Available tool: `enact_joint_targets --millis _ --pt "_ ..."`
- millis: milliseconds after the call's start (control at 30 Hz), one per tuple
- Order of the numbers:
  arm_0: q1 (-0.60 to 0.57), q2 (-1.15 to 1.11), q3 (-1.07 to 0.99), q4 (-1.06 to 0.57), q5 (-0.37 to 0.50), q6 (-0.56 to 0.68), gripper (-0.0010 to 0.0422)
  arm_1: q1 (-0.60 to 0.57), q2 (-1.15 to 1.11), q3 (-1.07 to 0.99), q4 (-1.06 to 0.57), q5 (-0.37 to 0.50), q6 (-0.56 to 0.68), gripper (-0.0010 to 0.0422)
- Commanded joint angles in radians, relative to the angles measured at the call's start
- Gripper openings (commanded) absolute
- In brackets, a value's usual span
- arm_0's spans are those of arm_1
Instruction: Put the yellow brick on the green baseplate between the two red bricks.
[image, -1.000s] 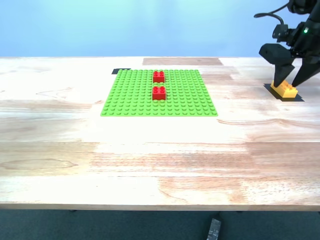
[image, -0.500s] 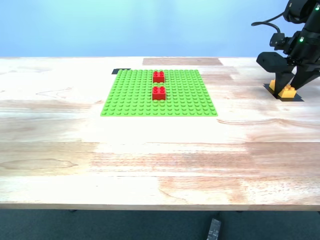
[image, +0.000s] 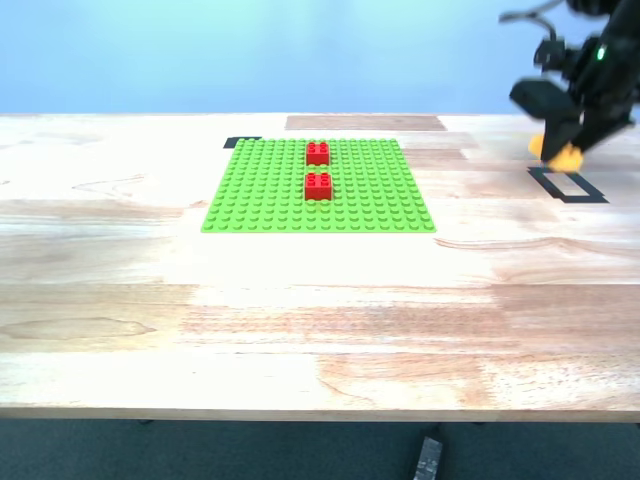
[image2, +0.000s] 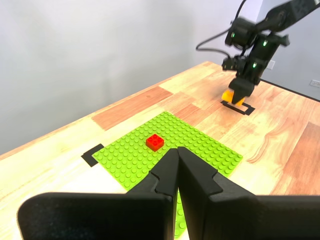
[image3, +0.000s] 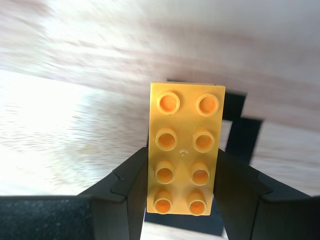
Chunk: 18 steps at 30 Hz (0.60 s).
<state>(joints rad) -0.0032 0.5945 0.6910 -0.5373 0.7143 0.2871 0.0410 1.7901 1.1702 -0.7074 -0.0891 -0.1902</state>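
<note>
The yellow brick (image: 566, 154) hangs just above the table at the exterior view's right, with my second gripper (image: 563, 146) shut on it. In the second wrist view the brick (image3: 185, 135) sits studs-up between the two fingers (image3: 127, 185). The green baseplate (image: 370, 205) lies at the table's middle back. Two red bricks (image: 318, 153) (image: 318, 186) stand on it one behind the other, a small gap between them. My first gripper (image2: 177, 152) is shut on nothing and looks over the baseplate (image2: 205, 140); one red brick (image2: 155, 142) shows there.
A black tape outline (image: 568, 186) marks the table below the lifted brick. A black tape corner (image: 240, 142) lies at the baseplate's far corner on the exterior view's left. A darker wood patch (image: 365, 123) lies behind the baseplate. Wide bare wood lies in front.
My second gripper closed on the yellow brick inside the tape outline and has lifted it up off the table; the outline now lies bare. The baseplate and red bricks have not moved.
</note>
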Motion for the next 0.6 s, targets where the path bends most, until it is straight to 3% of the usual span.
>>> enact_joint_targets --millis 33,200,600 --pt "0.000 0.000 -0.001 0.000 0.000 0.000 0.0000 0.031 -0.053 0.049 -0.038 -0.015 -0.081 0.0010" --pt "0.000 0.000 -0.018 0.001 0.000 -0.001 0.0000 0.126 -0.143 0.119 -0.067 -0.077 -0.184 0.0010" --pt "0.000 0.000 -0.013 0.001 0.000 -0.002 0.0000 0.430 -0.106 0.321 -0.112 -0.084 -0.412 0.0010"
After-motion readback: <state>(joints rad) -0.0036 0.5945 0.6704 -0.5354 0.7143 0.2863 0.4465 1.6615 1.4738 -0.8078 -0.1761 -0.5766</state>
